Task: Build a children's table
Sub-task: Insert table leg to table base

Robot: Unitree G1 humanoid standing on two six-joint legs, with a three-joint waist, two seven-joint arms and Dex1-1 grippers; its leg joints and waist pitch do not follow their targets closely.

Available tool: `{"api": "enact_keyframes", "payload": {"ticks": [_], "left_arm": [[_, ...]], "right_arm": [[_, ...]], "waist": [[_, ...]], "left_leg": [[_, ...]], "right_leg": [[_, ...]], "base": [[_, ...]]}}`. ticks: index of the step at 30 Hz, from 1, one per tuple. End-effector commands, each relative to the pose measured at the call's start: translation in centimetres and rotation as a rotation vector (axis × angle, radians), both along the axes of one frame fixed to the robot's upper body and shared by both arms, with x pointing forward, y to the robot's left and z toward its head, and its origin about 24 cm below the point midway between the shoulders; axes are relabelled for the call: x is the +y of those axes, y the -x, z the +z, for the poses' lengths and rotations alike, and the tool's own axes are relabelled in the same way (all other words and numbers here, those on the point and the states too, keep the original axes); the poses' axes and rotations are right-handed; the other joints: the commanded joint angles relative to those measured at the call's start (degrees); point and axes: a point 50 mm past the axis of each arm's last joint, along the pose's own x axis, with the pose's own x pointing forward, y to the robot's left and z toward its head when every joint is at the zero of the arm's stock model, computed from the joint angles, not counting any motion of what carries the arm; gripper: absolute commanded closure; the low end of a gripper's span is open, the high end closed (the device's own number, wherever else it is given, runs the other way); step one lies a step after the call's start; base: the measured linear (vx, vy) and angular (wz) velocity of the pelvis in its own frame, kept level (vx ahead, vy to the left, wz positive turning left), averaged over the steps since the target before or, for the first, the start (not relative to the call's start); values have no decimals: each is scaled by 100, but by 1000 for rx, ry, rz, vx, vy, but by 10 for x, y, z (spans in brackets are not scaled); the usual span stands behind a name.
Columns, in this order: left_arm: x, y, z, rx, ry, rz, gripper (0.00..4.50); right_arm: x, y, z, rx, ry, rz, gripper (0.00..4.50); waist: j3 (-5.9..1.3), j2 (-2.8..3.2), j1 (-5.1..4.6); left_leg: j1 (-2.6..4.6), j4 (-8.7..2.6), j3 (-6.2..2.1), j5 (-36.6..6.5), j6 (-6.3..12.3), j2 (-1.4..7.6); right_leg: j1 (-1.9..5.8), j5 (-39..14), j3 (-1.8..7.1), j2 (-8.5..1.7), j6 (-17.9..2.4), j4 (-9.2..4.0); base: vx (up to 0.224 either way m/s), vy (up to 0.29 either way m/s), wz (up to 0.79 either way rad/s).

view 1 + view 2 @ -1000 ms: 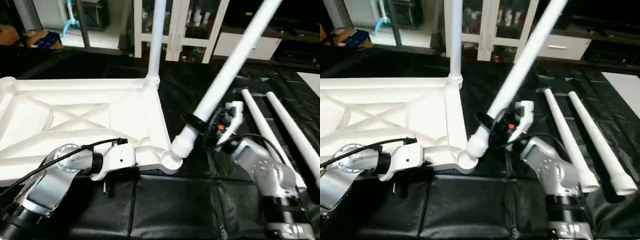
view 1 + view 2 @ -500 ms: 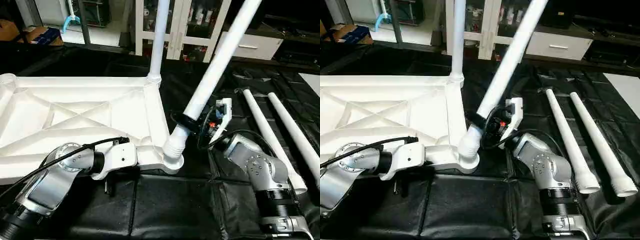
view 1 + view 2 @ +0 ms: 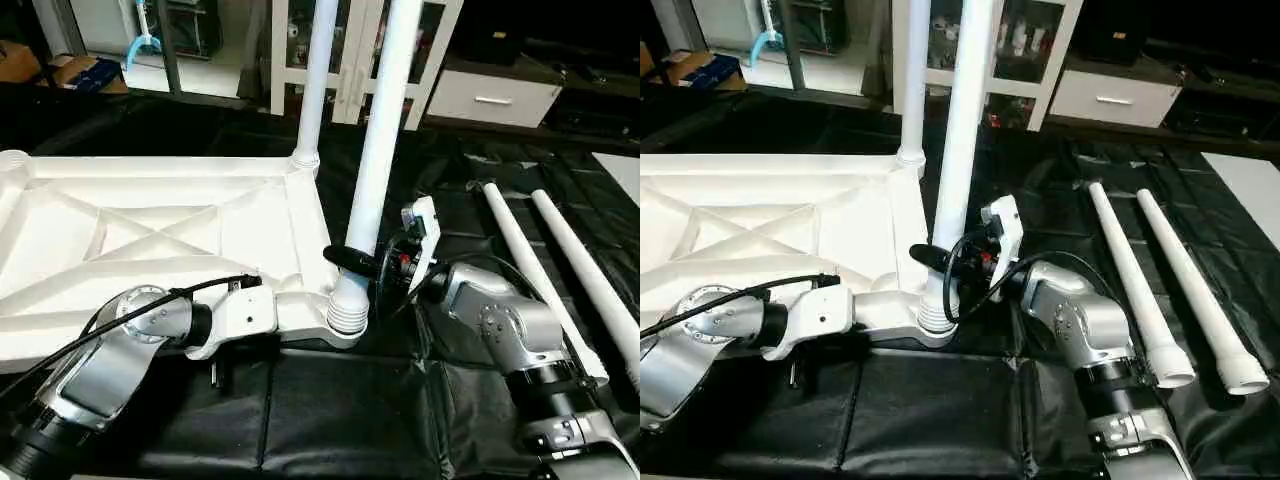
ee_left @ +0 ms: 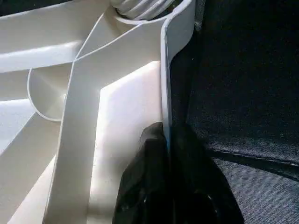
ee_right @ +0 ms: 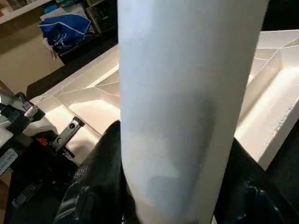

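While the table top (image 3: pixel 170 225) lies upside down on the black mat (image 3: pixel 330 400), with its crossed ribs facing up, one leg (image 3: pixel 318 80) already stands straight in the far corner socket. A second leg (image 3: pixel 375 150) now stands almost upright with its ribbed end sitting in the near corner socket (image 3: pixel 345 318) — I can't tell if it is pushed all the way in. Two more legs (image 3: pixel 1130 275) lie side by side on the mat, off to the robot's right, not yet used. So I'd say the job is about half done.

The right gripper (image 3: pixel 362 268) is clamped round the low part of that second leg. The left gripper (image 4: pixel 169 140) is pinched tight on the thin edge wall of the top, near that same socket.

The head views show part of the table and the spare legs. The left wrist view shows the pinch on the wall up close — one black finger on each side.
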Motion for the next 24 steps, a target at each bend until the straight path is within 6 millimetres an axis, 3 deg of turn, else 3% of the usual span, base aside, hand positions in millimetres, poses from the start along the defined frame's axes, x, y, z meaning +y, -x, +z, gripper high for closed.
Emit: {"api": "enact_keyframes", "payload": {"ticks": [1,6,14,24], "left_arm": [[2,13,-30,121,-73,-3,450],[3,12,-29,113,-80,-3,450],[0,10,-29,104,-85,-26,450],[-2,7,-27,89,-76,-24,450]], "right_arm": [[-4,1,-16,20,120,7,267],[2,5,-20,-20,185,86,267],[4,2,-22,-77,210,91,267],[-1,15,-40,-96,230,74,267]], "waist": [[-162,103,11],[-144,90,6],[-138,94,-4],[-137,93,0]], "left_leg": [[71,-474,-181,-1341,-116,372],[81,-486,-199,-1580,-146,379],[98,-507,-214,-1796,-195,386],[92,-525,-230,-2005,-235,392]], "right_leg": [[110,-1336,299,-446,-1066,-444],[89,-1731,309,-463,-968,-485],[67,-1878,310,-460,-949,-505],[54,-2075,318,-468,-858,-533]], "base": [[0,0,0],[0,0,0],[0,0,0],[0,0,0]]}}
